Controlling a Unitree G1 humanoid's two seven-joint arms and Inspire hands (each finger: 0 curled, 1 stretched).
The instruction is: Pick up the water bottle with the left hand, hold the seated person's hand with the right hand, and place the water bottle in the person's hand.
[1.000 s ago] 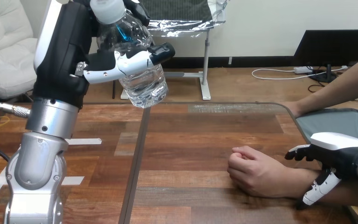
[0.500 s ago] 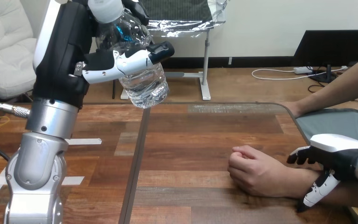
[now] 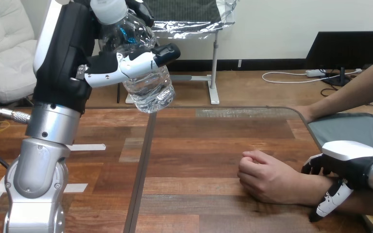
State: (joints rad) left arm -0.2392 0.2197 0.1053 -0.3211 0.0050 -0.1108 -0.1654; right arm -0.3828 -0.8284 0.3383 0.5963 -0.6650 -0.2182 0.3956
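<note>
The left hand (image 3: 102, 65) is clasping the clear plastic water bottle with white cap (image 3: 145, 73) high above the wooden worktop (image 3: 199, 141), its long axis running 11 to 5 o'clock, cap uppermost. The person's closed hand (image 3: 267, 179) is resting at 4 o'clock from the bottle, well apart. The right hand (image 3: 352, 158) is lying against the person's wrist (image 3: 311, 187); whether it is gripping cannot be told. Against one second earlier, the bottle is sitting almost unchanged and the right hand marginally lower.

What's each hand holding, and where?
Left hand: water bottle, fingers round its middle, above the table. Right hand: the person's wrist, fingers over it, thumb on the near side.
</note>
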